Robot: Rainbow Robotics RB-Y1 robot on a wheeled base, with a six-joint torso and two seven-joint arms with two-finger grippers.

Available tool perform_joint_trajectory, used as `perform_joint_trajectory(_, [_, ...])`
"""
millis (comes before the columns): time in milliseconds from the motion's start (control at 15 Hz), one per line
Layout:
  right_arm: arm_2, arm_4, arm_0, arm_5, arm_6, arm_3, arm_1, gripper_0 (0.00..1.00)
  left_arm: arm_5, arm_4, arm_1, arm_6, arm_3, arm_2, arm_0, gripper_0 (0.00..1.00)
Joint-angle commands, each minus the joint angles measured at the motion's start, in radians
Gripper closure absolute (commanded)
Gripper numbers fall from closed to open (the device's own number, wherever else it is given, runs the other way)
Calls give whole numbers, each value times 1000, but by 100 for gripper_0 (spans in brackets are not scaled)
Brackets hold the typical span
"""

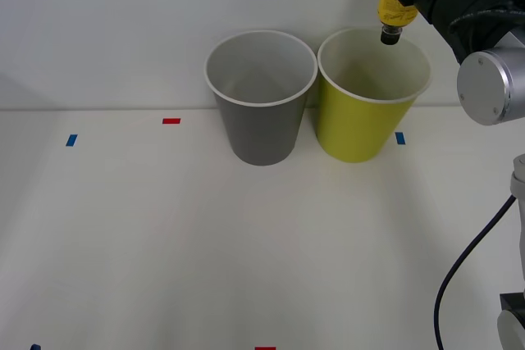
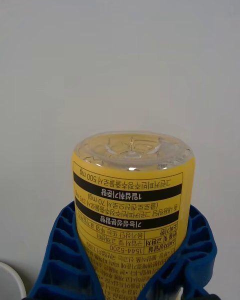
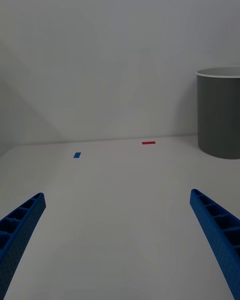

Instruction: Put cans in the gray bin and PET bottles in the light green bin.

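**Observer:** What have your jaws got?

**Operator:** My right gripper (image 2: 130, 280) is clamped on the PET bottle (image 2: 132, 205); the blue ribbed fingers (image 2: 65, 260) wrap its yellow label from both sides. In the front view the bottle (image 1: 395, 2) hangs cap down, its black cap just above the open mouth of the light green bin (image 1: 361, 120), toward the far rim. I judge it is held upside down so it can fall straight in once I let go.

**Observer:** And the other arm?

**Operator:** My left gripper (image 3: 120, 245) is idle, well above the white table (image 1: 164, 243), fingers spread wide with nothing between them. It faces the back wall, well clear of the gray bin off to the right.

**Observer:** Any risk of the wrong bin?

**Operator:** The gray bin (image 1: 261, 96) stands touching or just beside the green one, on its left. The cap sits over the green opening, so I think a release here lands correctly. Both bins look empty from above.
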Motion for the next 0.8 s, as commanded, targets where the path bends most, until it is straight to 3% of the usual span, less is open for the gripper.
perform_joint_trajectory(67, [10,-2,3,0,3,0,0,14,0,0,0,0,0,0,0,0])
perform_joint_trajectory(133, [10,-2,3,2,3,0,1,0,0,0,0,0,0,0,0,0])
perform_joint_trajectory(800, [5,-23,32,-69,10,-2,5,0,0,0,0,0,0,0,0,0])
